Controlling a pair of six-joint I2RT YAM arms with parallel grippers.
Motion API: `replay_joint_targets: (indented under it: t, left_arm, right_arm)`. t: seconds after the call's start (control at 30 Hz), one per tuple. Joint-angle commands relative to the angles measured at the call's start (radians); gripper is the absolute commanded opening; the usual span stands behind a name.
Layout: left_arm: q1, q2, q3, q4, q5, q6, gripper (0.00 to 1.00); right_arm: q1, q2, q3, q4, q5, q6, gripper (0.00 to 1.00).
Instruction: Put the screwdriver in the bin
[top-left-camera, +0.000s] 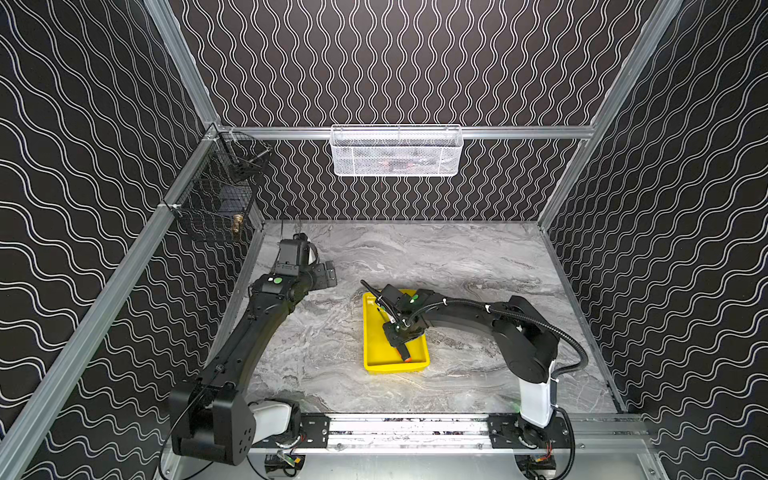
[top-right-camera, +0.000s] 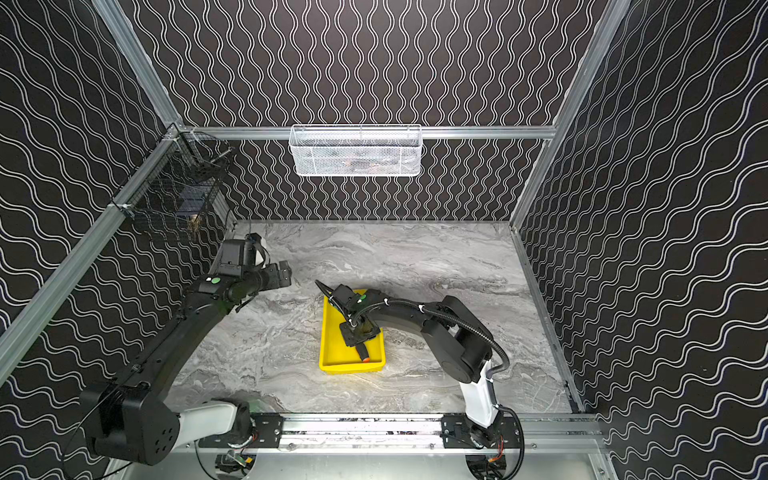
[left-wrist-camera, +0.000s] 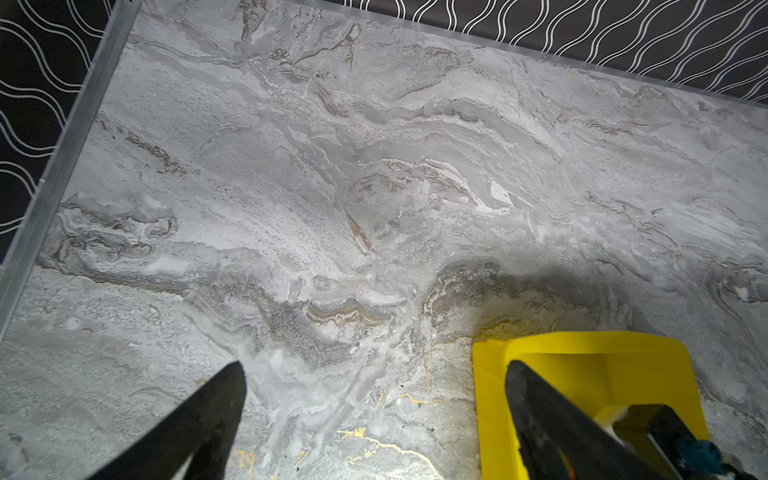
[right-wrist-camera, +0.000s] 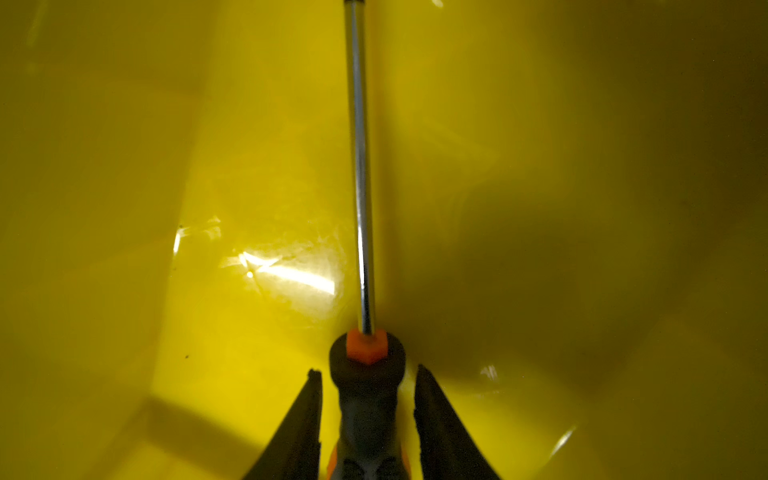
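The bin (top-left-camera: 373, 353) (top-right-camera: 331, 353) is a shallow yellow tray near the middle of the grey marble table. The screwdriver (right-wrist-camera: 360, 166) lies inside on the bin's floor (right-wrist-camera: 166, 208), silver shaft pointing away from the wrist camera. In both top views its black handle and orange end cap (top-left-camera: 404, 353) (top-right-camera: 362, 353) stick out toward the bin's near end. My right gripper (right-wrist-camera: 368, 370) (top-left-camera: 398, 334) is low in the bin, open, its jaws on either side of the handle with a thin yellow gap on each side. My left gripper (left-wrist-camera: 374, 370) (top-left-camera: 329, 274) hangs open over bare table left of the bin (left-wrist-camera: 490, 395).
A white mesh basket (top-left-camera: 395, 151) hangs on the back wall and a black wire basket (top-left-camera: 216, 195) on the left wall. An aluminium rail (top-left-camera: 415, 428) carries both arm bases along the front edge. Patterned walls close three sides.
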Motion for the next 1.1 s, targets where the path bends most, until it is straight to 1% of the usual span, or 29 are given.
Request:
replay_joint_targets:
  t: [0.0, 0.1, 0.3, 0.47, 0.63, 0.77, 0.9, 1.07]
  left_arm:
    - [0.003, -0.004, 0.006, 0.002, -0.009, -0.008, 0.99]
    - [0.003, -0.004, 0.003, 0.006, -0.004, -0.013, 0.99]
    - [0.002, -0.006, 0.005, 0.006, 0.010, -0.014, 0.99]
    - [0.003, 0.010, 0.011, -0.005, 0.013, -0.014, 0.99]
    - [0.003, -0.002, 0.004, 0.006, 0.011, -0.016, 0.99]
    - [0.003, 0.002, 0.006, -0.001, 0.000, -0.010, 0.99]
    - [0.001, 0.011, 0.001, -0.003, -0.012, -0.006, 0.99]
    - [0.001, 0.023, -0.017, -0.001, -0.017, -0.010, 0.99]
  right_arm:
    - [-0.001, -0.021, -0.005, 0.038, -0.006, 0.014, 0.42]
    - [0.000, -0.025, 0.011, 0.021, 0.011, 0.011, 0.49]
    - [-0.007, -0.052, 0.041, -0.012, 0.045, -0.002, 0.60]
    - [-0.009, -0.142, 0.042, -0.017, 0.049, 0.000, 0.66]
    - [-0.036, -0.234, 0.073, -0.062, 0.074, -0.009, 0.68]
    - [-0.101, -0.365, 0.044, -0.051, 0.078, -0.021, 0.70]
    - [-0.216, -0.509, -0.025, 0.002, 0.033, -0.033, 0.72]
    - [-0.362, -0.686, -0.130, 0.069, 0.021, -0.041, 0.76]
